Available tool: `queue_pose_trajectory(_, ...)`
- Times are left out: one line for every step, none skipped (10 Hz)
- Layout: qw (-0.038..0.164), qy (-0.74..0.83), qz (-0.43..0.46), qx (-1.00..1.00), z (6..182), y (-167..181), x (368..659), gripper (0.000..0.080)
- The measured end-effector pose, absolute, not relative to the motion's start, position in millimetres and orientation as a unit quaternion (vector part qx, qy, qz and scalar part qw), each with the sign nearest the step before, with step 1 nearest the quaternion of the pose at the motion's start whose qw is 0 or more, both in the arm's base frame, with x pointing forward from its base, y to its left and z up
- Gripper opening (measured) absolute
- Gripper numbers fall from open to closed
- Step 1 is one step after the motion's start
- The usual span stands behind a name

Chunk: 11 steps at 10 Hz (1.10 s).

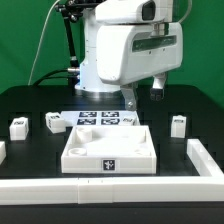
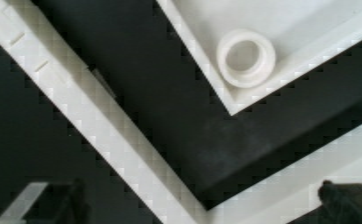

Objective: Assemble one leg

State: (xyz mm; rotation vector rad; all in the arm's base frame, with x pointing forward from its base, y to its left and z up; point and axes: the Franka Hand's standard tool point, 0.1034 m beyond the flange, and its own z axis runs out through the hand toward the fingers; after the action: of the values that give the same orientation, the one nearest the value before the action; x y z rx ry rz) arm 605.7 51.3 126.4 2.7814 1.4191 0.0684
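Pincer (image 1: 143, 99) hangs spread wide, empty, above tray (image 1: 108, 150) near right corner. Nearest leg (image 1: 178, 123) lies flat on table (image 1: 35, 140), exterior view's right of tray. Prob. light, rigid, smooth: pinch flat sides at mid-length.

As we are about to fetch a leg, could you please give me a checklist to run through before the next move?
1. Tool open: ok, jaws wide apart.
2. Tool empty: ok, nothing between the jaws.
3. Leg at the exterior view's right lying flat and free: ok.
4. Tool over that leg: not ok; the wrist view shows a tray corner, no leg.
5. Hole in that corner unblocked: ok.
6. Leg's screw end sound: cannot tell.
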Motion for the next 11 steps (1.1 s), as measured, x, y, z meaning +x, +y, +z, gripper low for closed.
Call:
queue_pose_trajectory(0.011, 0.455, 0.027, 0.89, 127.2, 51.0, 607.8, 0.065)
queue_pose_trajectory(0.011, 0.456, 0.028, 0.89, 127.3, 50.9, 608.2, 0.065)
queue_pose_trajectory(0.011, 0.456, 0.028, 0.889, 127.3, 50.9, 608.2, 0.065)
queue_pose_trajectory(0.011, 0.456, 0.028, 0.889, 127.3, 50.9, 608.2, 0.065)
queue_pose_trajectory(0.011, 0.456, 0.028, 0.89, 127.3, 50.9, 608.2, 0.065)
queue_pose_trajectory(0.011, 0.456, 0.028, 0.89, 127.2, 50.9, 608.2, 0.065)
queue_pose_trajectory(0.011, 0.456, 0.028, 0.89, 127.2, 50.9, 608.2, 0.065)
queue_pose_trajectory(0.011, 0.456, 0.028, 0.89, 127.2, 50.9, 608.2, 0.065)
queue_pose_trajectory(0.011, 0.456, 0.028, 0.89, 127.2, 50.9, 608.2, 0.065)
queue_pose_trajectory(0.011, 0.456, 0.028, 0.89, 127.2, 50.9, 608.2, 0.065)
queue_pose_trajectory(0.011, 0.456, 0.028, 0.89, 127.2, 50.9, 608.2, 0.065)
